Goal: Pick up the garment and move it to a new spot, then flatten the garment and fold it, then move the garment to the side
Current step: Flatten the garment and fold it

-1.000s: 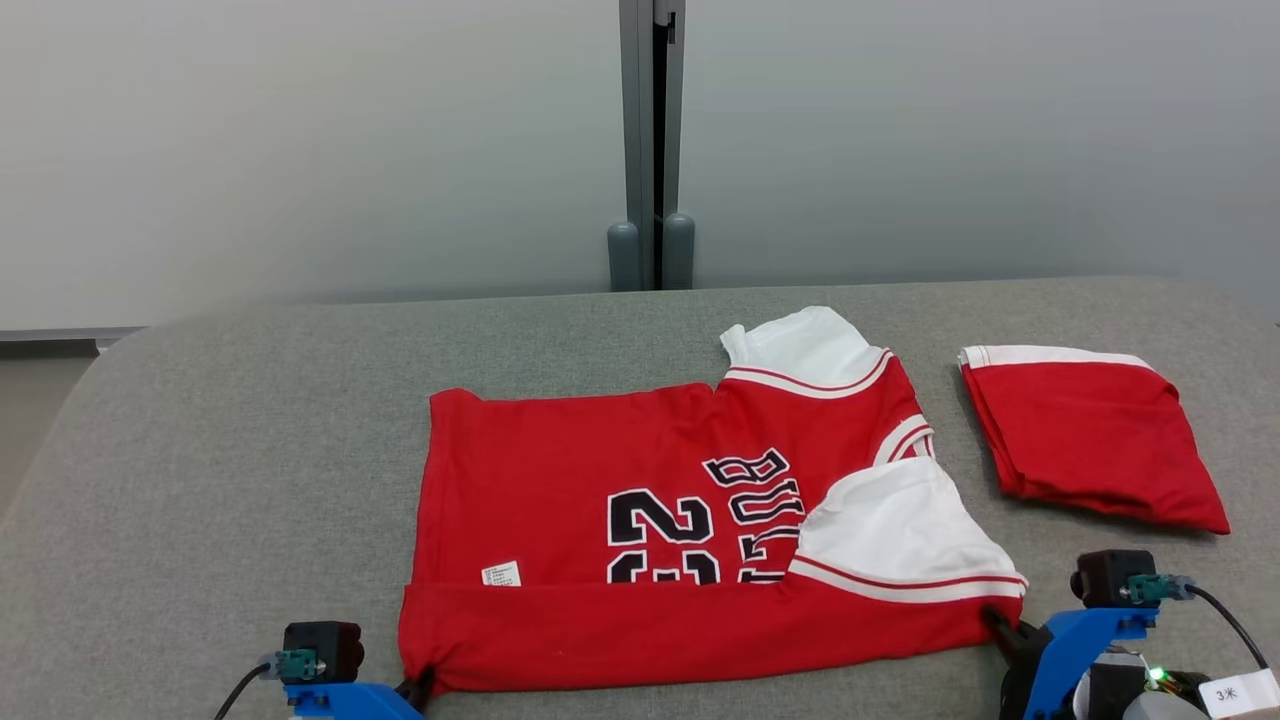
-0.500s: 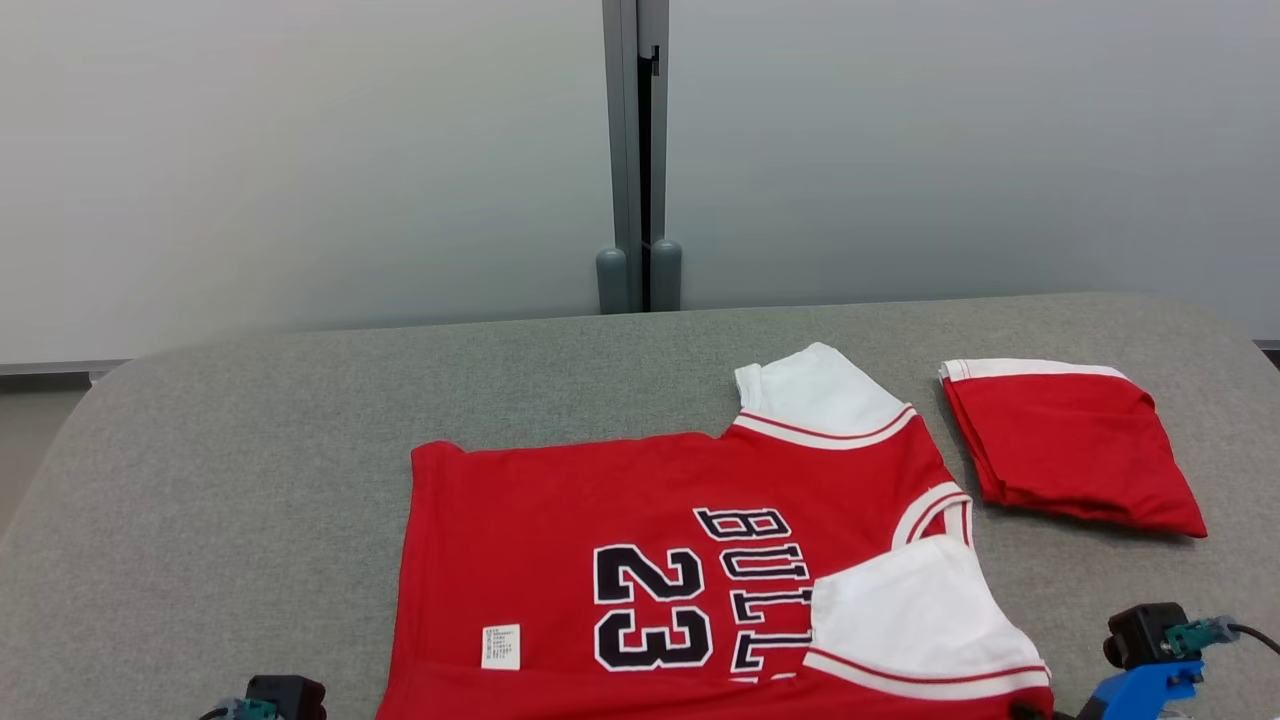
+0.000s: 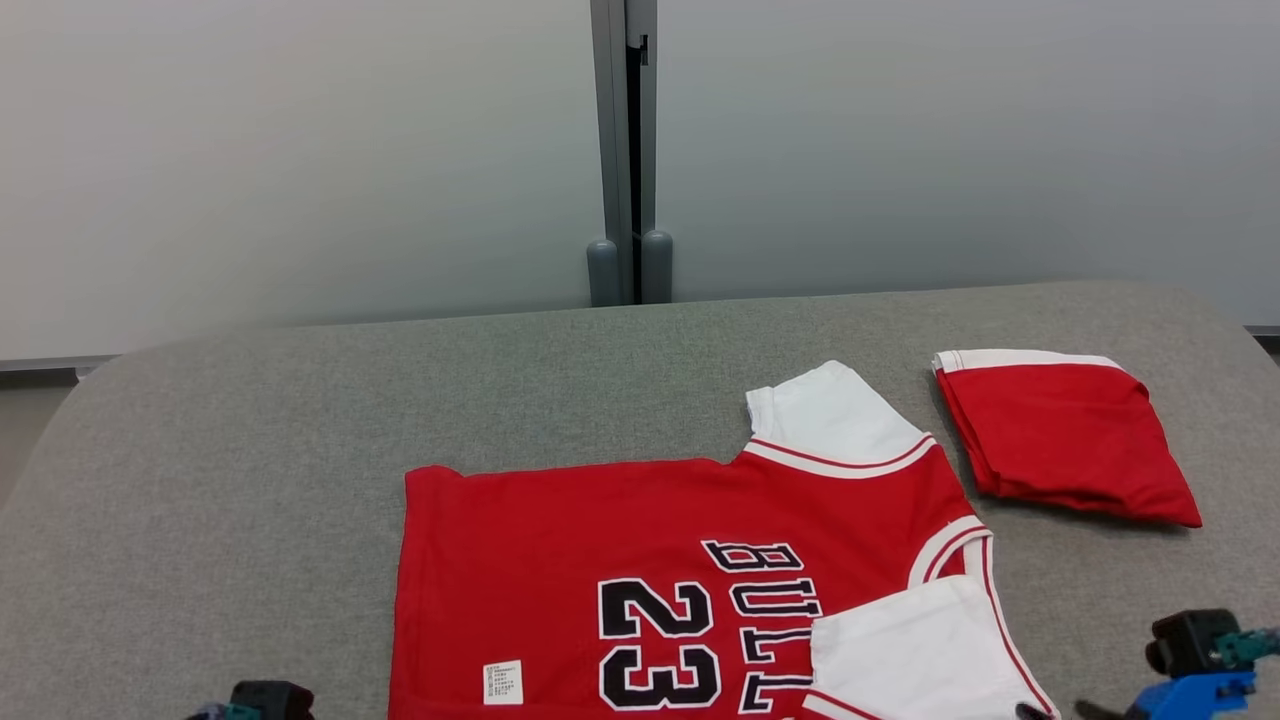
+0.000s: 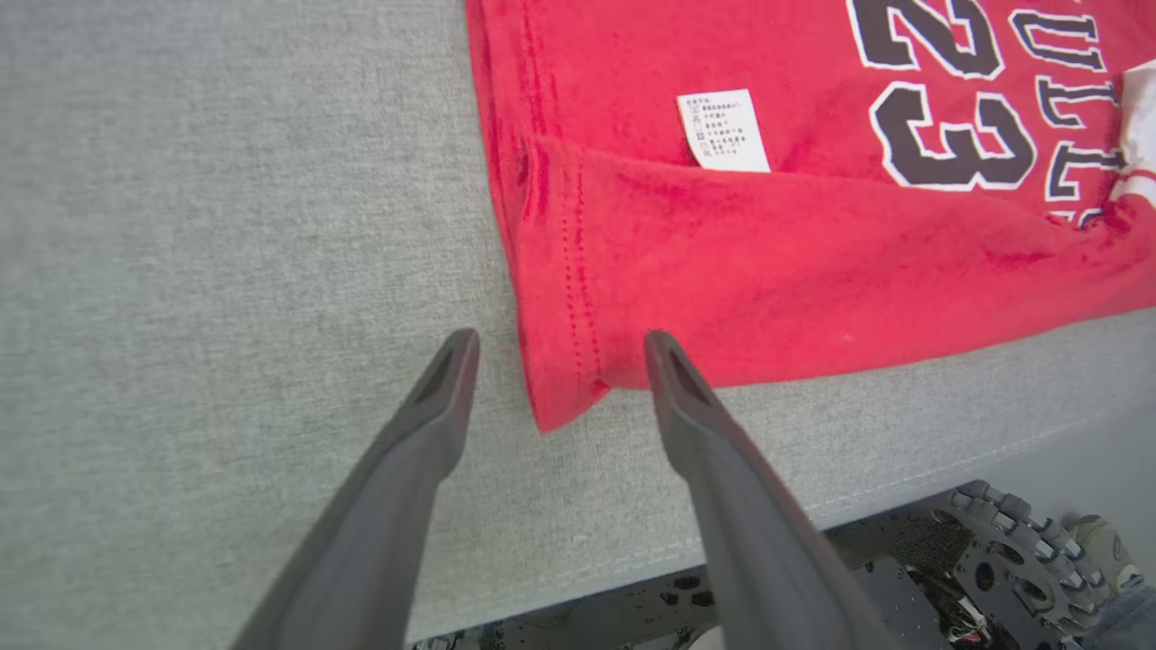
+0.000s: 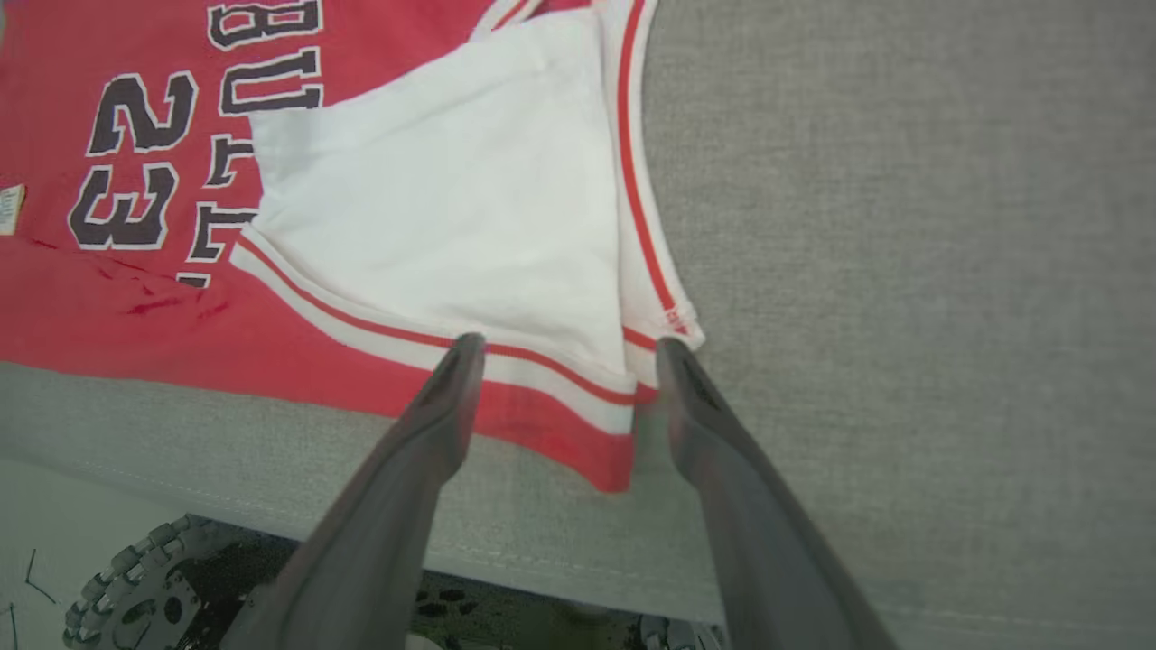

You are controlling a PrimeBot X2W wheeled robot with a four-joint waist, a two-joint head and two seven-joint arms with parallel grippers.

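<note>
Left end effector [image 4: 557, 341] stands wide open and empty, its fingers straddling the hem corner of the jersey [image 4: 768, 253]. Right end effector [image 5: 567, 343], also spread and holding nothing, straddles the jersey's white sleeve corner. The jersey lies on the grey tabletop [image 3: 250, 450]. A folded red garment [image 3: 1065, 440] sits near the jersey's collar end, apart from it.

Right pincer [image 5: 567, 342] spread, jersey [image 5: 433, 208] corner between

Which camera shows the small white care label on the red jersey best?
Left wrist view: the small white care label is large and whole. Head view shows it tiny; right wrist view clips it at the edge.
</note>
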